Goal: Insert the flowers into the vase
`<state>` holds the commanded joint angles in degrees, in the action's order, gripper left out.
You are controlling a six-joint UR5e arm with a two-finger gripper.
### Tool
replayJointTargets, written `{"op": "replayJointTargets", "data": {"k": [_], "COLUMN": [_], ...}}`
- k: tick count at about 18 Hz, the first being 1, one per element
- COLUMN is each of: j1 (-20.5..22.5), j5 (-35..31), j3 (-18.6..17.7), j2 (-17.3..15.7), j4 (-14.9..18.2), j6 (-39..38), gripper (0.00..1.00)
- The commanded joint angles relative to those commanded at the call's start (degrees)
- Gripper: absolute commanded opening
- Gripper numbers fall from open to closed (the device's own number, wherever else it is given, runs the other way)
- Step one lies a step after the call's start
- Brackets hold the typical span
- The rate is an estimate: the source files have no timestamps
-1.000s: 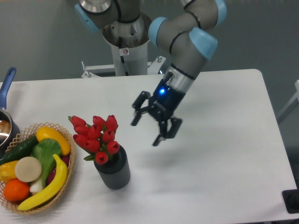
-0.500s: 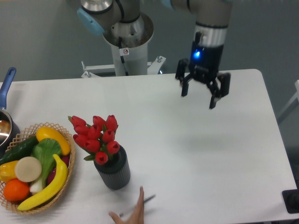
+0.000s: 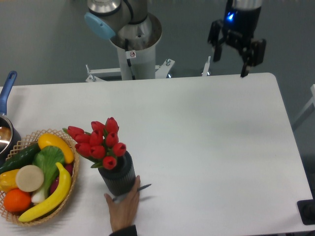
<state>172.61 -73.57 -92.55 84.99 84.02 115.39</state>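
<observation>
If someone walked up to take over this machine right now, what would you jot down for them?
Claw: open, empty, raised above the table's far edge, well away from the work.
Flowers: red bunch with stems down in the vase, heads leaning left.
Vase: upright near the front edge, beside the fruit basket.
A person's hand, holding a pen-like tool, is touching the vase base.
Done: flowers are in the vase.
Left: apparently nothing; wait until the hand is clear before moving the arm.
</observation>
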Motion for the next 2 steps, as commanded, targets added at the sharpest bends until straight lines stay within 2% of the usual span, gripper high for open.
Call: {"op": "replayJointTargets", "data": {"k": [2], "j1": [0.3], "j5": [0.0], "j3": [0.0], "j2": [-0.2], "j4": [0.4], "j6": [0.6], "gripper": [1.00]}}
